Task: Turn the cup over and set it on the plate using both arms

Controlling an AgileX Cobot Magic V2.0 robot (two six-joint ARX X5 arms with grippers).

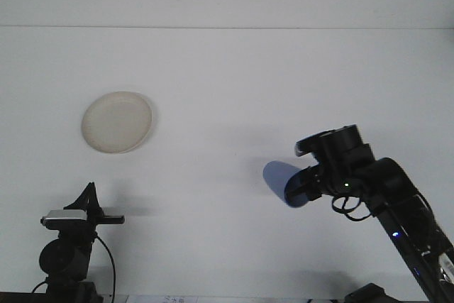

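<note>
The blue cup (279, 177) hangs tilted above the middle-right of the white table, its closed base pointing left. My right gripper (303, 185) is shut on the cup's rim end, and the arm reaches in from the lower right. A round cream plate (117, 120) lies flat at the left of the table with nothing on it. My left gripper (91, 212) sits low at the near left edge, below the plate and well apart from it and from the cup.
The white table (234, 83) runs back to a far edge near the top of the view. The right arm's links and cables (408, 225) fill the lower right corner.
</note>
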